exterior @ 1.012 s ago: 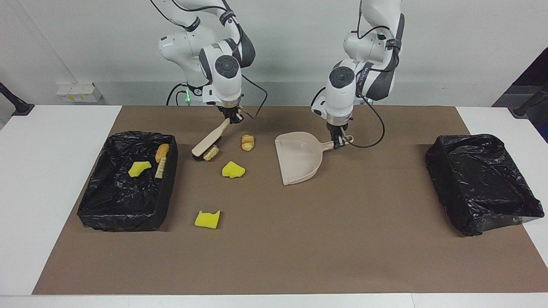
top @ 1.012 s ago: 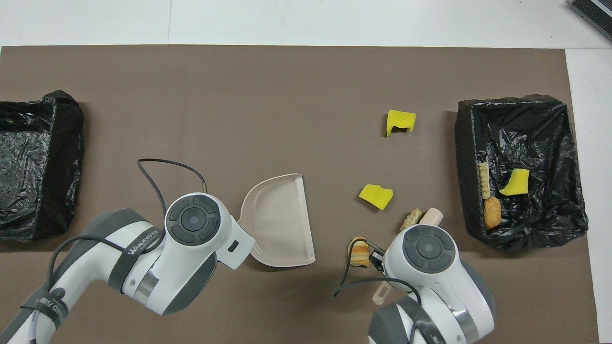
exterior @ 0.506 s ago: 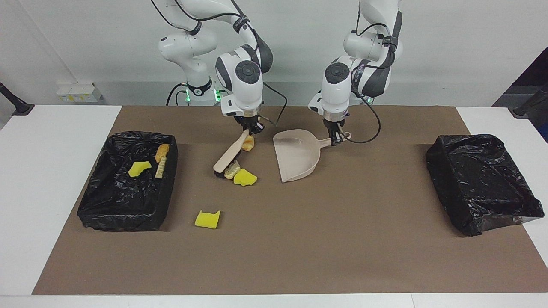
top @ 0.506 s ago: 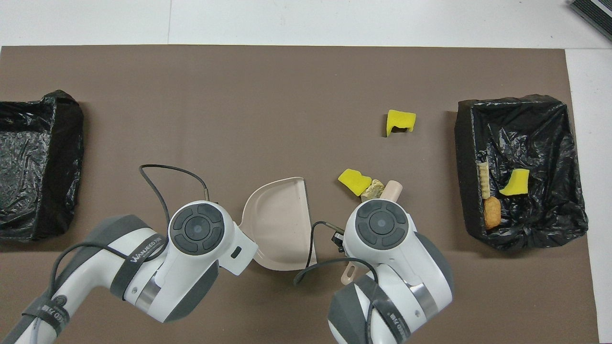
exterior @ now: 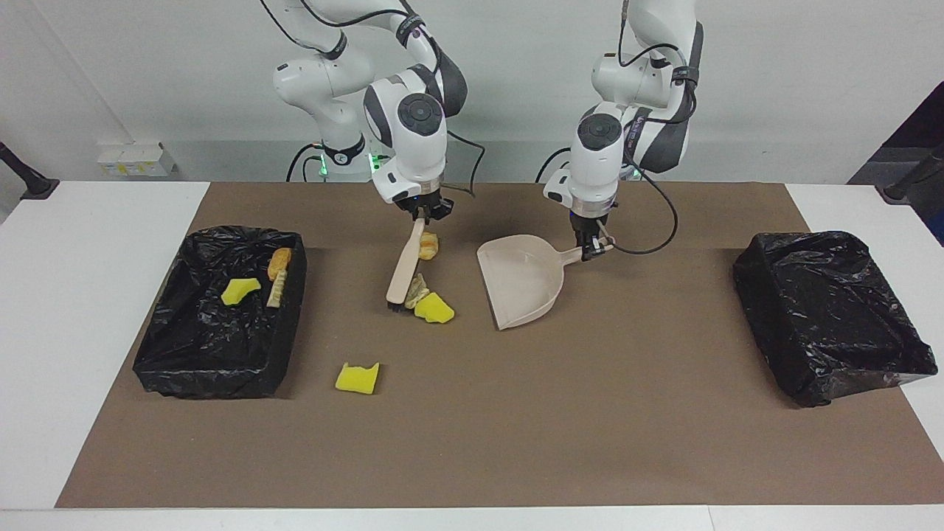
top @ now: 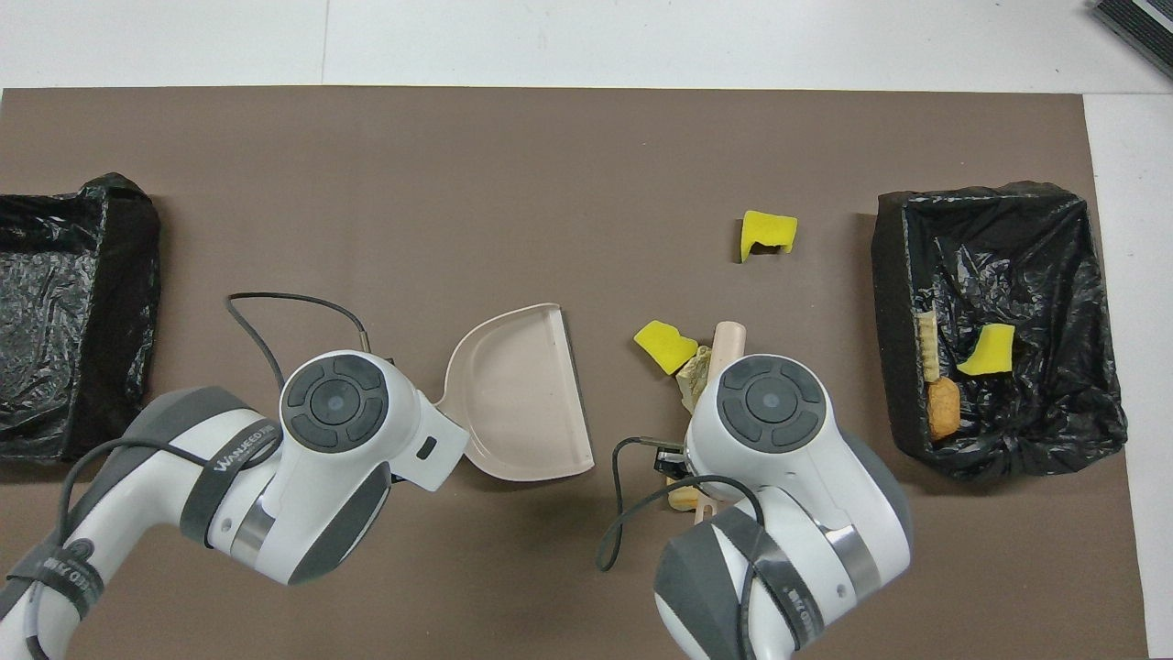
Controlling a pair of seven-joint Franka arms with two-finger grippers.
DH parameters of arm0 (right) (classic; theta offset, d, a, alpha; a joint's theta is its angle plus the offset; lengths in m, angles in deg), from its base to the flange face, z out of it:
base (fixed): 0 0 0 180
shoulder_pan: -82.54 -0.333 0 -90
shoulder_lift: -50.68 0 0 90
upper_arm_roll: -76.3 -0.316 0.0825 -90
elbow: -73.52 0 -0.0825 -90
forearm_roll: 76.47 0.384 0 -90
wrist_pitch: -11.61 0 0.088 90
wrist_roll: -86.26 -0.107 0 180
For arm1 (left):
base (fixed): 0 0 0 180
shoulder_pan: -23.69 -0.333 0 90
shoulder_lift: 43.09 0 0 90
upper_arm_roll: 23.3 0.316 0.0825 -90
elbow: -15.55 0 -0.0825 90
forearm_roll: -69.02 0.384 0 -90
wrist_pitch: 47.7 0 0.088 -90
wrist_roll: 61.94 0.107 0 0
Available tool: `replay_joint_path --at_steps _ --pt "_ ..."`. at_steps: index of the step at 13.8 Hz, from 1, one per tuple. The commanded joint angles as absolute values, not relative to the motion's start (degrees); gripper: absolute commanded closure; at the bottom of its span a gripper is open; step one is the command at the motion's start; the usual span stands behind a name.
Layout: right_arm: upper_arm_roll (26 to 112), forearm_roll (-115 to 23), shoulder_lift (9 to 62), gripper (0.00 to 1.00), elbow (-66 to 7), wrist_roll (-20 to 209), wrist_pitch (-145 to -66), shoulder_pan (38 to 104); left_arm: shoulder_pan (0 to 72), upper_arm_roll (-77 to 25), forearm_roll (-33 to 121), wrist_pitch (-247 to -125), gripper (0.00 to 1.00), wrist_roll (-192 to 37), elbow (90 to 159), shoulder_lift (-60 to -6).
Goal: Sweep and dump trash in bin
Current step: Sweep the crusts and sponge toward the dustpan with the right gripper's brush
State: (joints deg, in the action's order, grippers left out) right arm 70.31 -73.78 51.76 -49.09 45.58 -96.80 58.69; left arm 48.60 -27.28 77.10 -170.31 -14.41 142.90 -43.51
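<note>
Now brush (exterior: 405, 268) beside scraps (exterior: 434, 308), dustpan (exterior: 522, 280) near

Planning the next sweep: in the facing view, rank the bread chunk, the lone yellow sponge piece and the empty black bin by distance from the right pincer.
1. Bread chunk, beside the brush handle under the right pincer.
2. Lone sponge piece, farther from the robots.
3. Empty bin, at the left arm's end.

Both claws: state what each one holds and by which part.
Right claw grips the brush at the top end of its handle. Left claw grips the dustpan by its handle tip.
</note>
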Motion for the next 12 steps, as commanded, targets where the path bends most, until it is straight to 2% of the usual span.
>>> replay_joint_path --at_steps 1,3,6,12 --pt "70.15 -75.23 49.63 1.0 -46.29 53.28 -96.85 62.49 48.12 -27.61 81.04 -164.44 1.0 -15.09 129.94 -33.37" --pt "70.15 -77.77 48.92 1.0 -45.75 56.19 -96.67 65.04 48.21 -27.61 81.15 -163.45 1.0 -14.92 127.09 -31.93" --pt "69.97 -81.04 49.01 1.0 -46.8 56.64 -96.49 66.02 49.0 -27.61 81.15 -163.01 1.0 -15.0 127.6 -32.19" --pt "69.62 -80.77 51.82 1.0 -51.73 57.51 -98.07 61.99 50.49 -27.7 81.15 -162.13 1.0 -15.26 128.31 -32.71"
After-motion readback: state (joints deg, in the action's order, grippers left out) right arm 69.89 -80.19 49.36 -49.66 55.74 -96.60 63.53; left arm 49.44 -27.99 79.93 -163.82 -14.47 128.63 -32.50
